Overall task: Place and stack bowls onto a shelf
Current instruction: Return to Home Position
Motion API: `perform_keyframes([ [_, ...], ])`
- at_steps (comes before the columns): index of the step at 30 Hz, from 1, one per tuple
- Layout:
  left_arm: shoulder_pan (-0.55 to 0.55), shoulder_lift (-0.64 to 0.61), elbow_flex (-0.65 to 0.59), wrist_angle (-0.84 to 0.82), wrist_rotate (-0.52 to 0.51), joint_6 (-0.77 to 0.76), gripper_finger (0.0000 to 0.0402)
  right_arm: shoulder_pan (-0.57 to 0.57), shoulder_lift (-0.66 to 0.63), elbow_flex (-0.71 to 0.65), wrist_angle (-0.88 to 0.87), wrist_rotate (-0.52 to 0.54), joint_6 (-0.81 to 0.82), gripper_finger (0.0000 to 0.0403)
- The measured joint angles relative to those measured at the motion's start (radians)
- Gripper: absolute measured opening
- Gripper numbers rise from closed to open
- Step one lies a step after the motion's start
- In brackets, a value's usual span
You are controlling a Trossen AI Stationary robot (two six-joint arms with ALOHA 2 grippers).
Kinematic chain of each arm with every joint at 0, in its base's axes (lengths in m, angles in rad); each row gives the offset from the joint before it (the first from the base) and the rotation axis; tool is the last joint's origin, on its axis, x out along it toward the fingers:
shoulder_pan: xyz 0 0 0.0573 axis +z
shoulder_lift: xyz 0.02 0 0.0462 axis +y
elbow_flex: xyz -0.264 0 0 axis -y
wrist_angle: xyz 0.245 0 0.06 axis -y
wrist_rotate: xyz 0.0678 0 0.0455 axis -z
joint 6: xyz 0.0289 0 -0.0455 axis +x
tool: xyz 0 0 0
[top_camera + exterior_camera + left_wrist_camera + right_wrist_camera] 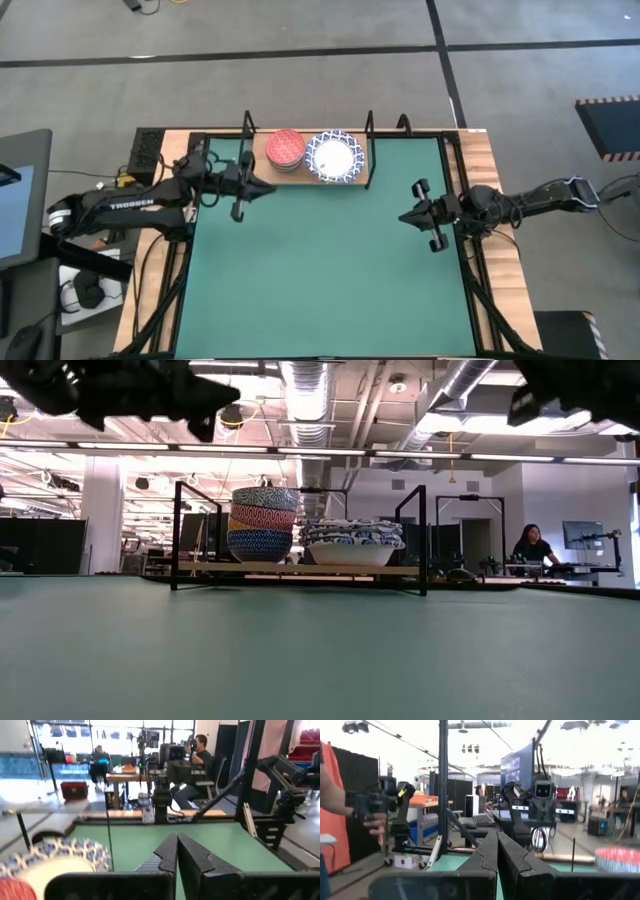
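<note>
A low light-wood shelf with black wire ends (205, 568) stood at the far edge of the big green mat (320, 290). The mat lay on the wooden table (492, 160).

Two piles sat on the shelf, side by side. On the left side was a stack of small round bowls (285, 148). From above it looked red. From the side, the bottom bowl was blue, with a thin bit of yellow and then a red bowl over it. On the right side was a stack of wide white bowls with blue-patterned rims (333, 157). It was lower and wider than the other pile. The two stacks were very close, but I could not tell if they touched.

The left gripper (262, 187) hung up in the air over the mat, near the front of the shelf at its left end. Its two dark fingers (166, 854) were pressed together, and nothing was between them. The white bowls with blue rims showed close by in the left wrist view.

The right gripper (408, 216) hung over the right side of the mat, well apart from the shelf. Its fingers (486, 851) were pressed together too, and they held nothing.

In the room behind the table, a person (530, 545) sat at a desk. In the right wrist view, a hand (375, 826) showed at the side, next to a dark thing on a stand.
</note>
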Motion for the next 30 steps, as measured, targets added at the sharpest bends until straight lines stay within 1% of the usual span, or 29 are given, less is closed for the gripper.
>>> perform_keyframes([
  [3,-0.004,-0.016,-0.05,-0.015,0.002,-0.039,0.0,-0.013,-0.037,-0.052,-0.009,0.001,0.064,0.0023],
  [5,-0.004,-0.023,-0.057,-0.032,0.002,-0.048,0.0,-0.023,-0.052,-0.075,-0.02,0.003,0.088,0.0022],
  [8,-0.001,-0.06,-0.056,-0.008,0.001,-0.01,0.0,-0.037,-0.083,-0.095,-0.019,0.004,0.106,0.0022],
  [11,0.02,-0.142,-0.055,-0.012,0.004,0.043,0.0,-0.048,-0.131,-0.097,-0.017,0.004,0.107,0.0022],
  [14,0.057,-0.233,-0.054,-0.097,0.002,0.087,0.0,-0.054,-0.186,-0.098,-0.042,-0.021,0.099,0.0022],
  [16,0.072,-0.274,-0.054,-0.179,0.001,0.102,0.0,-0.055,-0.221,-0.098,-0.096,-0.031,0.083,0.0022],
  [19,0.072,-0.305,-0.054,-0.282,0.006,0.128,0.0,-0.055,-0.266,-0.098,-0.169,-0.035,0.076,0.0022],
  [22,0.051,-0.309,-0.054,-0.318,0.023,0.151,0.0,-0.06,-0.295,-0.111,-0.184,-0.036,0.073,0.0022],
  [25,0.032,-0.305,-0.054,-0.306,0.006,0.157,0.0,-0.069,-0.315,-0.122,-0.186,-0.036,0.075,0.0022],
  [28,0.026,-0.3,-0.054,-0.23,-0.039,0.117,0.0,-0.086,-0.316,-0.122,-0.169,-0.036,0.078,0.0022],
  [30,0.026,-0.301,-0.054,-0.15,-0.067,0.082,0.0,-0.096,-0.316,-0.122,-0.143,-0.036,0.078,0.0022],
])
